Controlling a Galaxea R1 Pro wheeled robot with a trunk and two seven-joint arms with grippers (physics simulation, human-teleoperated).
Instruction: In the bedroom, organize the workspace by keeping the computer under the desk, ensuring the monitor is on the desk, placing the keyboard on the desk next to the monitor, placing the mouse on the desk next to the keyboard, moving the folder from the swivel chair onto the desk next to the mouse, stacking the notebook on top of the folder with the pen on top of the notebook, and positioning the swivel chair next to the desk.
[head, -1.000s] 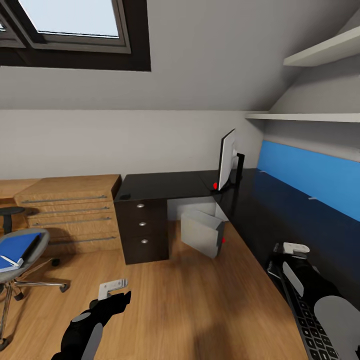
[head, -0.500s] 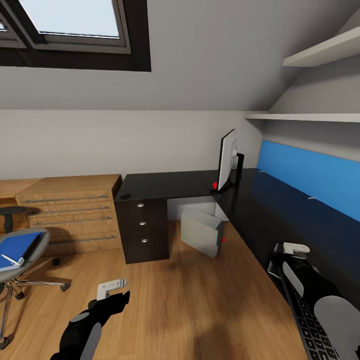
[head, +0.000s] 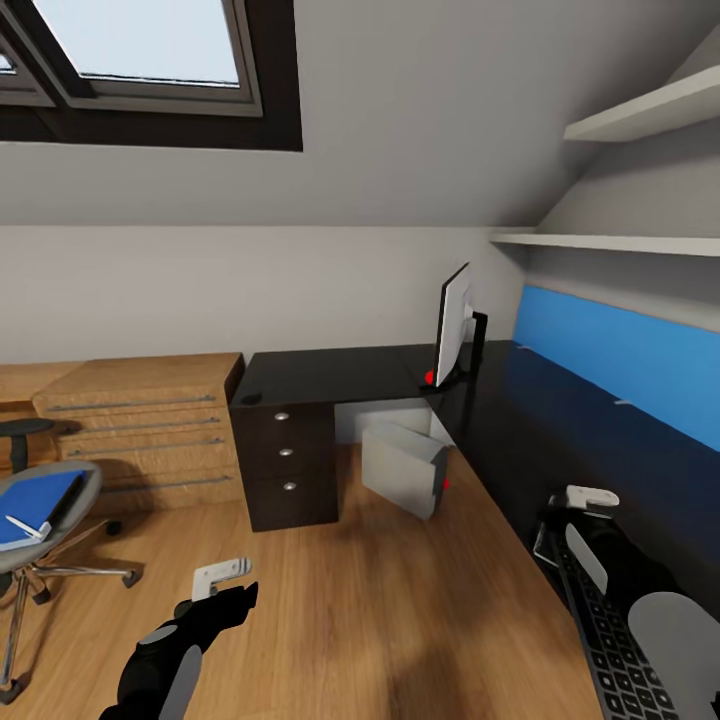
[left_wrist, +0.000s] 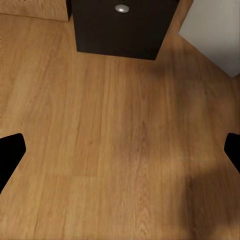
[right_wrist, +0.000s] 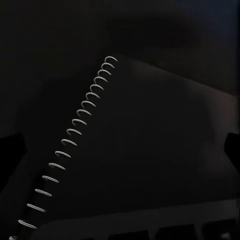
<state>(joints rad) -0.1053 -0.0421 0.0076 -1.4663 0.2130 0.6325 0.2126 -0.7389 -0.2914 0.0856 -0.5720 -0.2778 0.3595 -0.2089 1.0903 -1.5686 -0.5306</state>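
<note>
1. Head view, far left: the swivel chair (head: 40, 500) stands on the oak floor well apart from the desk (head: 340, 372), and the blue folder (head: 35, 498) lies flat on its seat with a small white object resting on top, too small to identify.

2. Moving right, the left gripper (head: 222, 578) hangs over bare floor with nothing in it. In its wrist view the two fingertips sit at opposite edges of the picture, so the jaws are spread wide.

3. Centre: the desk's drawer unit (head: 288, 450) is closed, so its contents cannot be told. The computer (head: 405, 462) sits tilted under the desk, and the monitor (head: 455, 325) stands on the black top at the corner.

4. Right: the right gripper (head: 585, 500) hovers low over the desk, above the keyboard (head: 615, 640). Its wrist view shows the notebook (right_wrist: 145, 145) lying flat on the dark top, spiral facing the camera, the keyboard's edge just beside it. The dark fingertips sit apart at the picture's edges; nothing is clamped.

5. My reading: the folder is still unmoved, but the step in hand looks like picking up the notebook with the right gripper. That calls for lowering the right gripper onto the notebook and closing its jaws, with the left arm staying still.
</note>
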